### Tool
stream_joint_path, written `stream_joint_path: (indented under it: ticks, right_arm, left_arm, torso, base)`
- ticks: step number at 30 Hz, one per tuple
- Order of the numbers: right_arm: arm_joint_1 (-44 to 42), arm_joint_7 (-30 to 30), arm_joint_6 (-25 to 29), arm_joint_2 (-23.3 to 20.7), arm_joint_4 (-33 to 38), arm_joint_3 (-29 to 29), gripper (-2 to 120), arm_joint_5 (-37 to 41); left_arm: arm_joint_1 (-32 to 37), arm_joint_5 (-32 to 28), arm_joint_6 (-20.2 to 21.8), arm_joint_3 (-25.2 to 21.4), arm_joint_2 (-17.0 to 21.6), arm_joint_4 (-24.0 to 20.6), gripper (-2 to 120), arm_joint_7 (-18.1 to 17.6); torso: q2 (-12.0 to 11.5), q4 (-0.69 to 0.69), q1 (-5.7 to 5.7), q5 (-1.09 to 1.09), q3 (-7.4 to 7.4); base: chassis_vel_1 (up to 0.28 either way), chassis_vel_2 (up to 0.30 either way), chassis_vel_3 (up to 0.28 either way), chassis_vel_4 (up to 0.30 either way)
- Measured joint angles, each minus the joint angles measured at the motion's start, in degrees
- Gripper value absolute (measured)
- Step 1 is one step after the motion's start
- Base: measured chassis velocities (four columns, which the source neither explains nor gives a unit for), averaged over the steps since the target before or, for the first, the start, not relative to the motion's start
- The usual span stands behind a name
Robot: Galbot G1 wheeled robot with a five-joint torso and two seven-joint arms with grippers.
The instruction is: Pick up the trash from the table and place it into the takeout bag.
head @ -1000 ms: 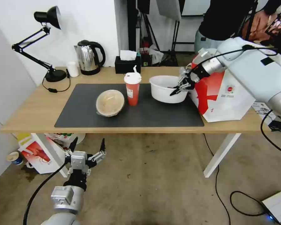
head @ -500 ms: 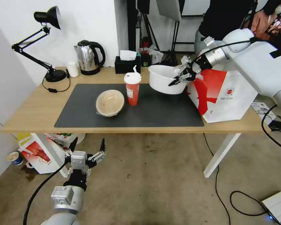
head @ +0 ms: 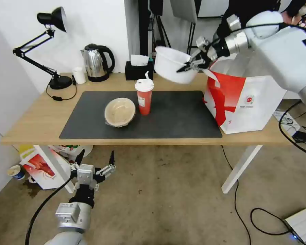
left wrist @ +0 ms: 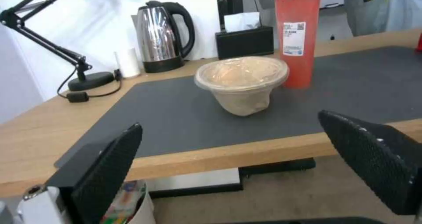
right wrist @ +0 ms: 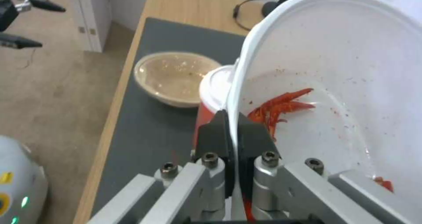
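Above the table, right tool pinching white bowl rim, left tool spread.

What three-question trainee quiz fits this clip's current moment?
1. True or false: the white bowl rests on the mat.
2. What does the right hand pinch? A) the bowl's rim B) the red cup C) a bag strap
3. How many trash items stand on the mat?

Key:
1. False; it hangs tilted in the air beside the takeout bag.
2. A
3. Two: the red cup and the tan bowl. The left hand waits open below the table.
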Motion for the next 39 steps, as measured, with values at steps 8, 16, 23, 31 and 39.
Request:
stream_joint_path:
  ticks: [8, 16, 23, 31, 39]
  right_arm:
    - [3.08, -0.12, 0.56, 1.38, -2.83, 0.19, 0, 0.31]
    - [6.48, -0.71, 0.95, 3.02, -5.61, -0.17, 0, 0.19]
    - [8.69, -1.55, 1.3, 4.13, -8.7, -0.35, 0, -0.18]
    - [9.46, -2.0, 2.9, 5.06, -12.31, 0.4, 0, -2.51]
    - [9.63, -3.06, 4.78, 4.73, -16.37, 1.86, 0, -6.1]
  left_arm:
    - [0.0, 0.0, 0.0, 0.0, 0.0, 0.0, 100, 0.0]
    - [0.0, 0.0, 0.0, 0.0, 0.0, 0.0, 100, 0.0]
    - [0.0, 0.0, 0.0, 0.0, 0.0, 0.0, 100, 0.0]
    - [0.0, 0.0, 0.0, 0.0, 0.0, 0.0, 100, 0.0]
    - [0.0, 0.0, 0.0, 0.0, 0.0, 0.0, 100, 0.0]
  torso:
    - [0.0, 0.0, 0.0, 0.0, 0.0]
    - [-0.01, 0.0, 0.0, 0.0, 0.0]
    - [0.0, 0.0, 0.0, 0.0, 0.0]
    - [-0.01, 0.0, 0.0, 0.0, 0.0]
    - [-0.01, 0.0, 0.0, -0.01, 0.0]
  base:
    - [0.0, 0.0, 0.0, 0.0]
    - [0.0, 0.0, 0.0, 0.0]
    - [0.0, 0.0, 0.0, 0.0]
    - [0.0, 0.0, 0.0, 0.0]
    - [0.0, 0.0, 0.0, 0.0]
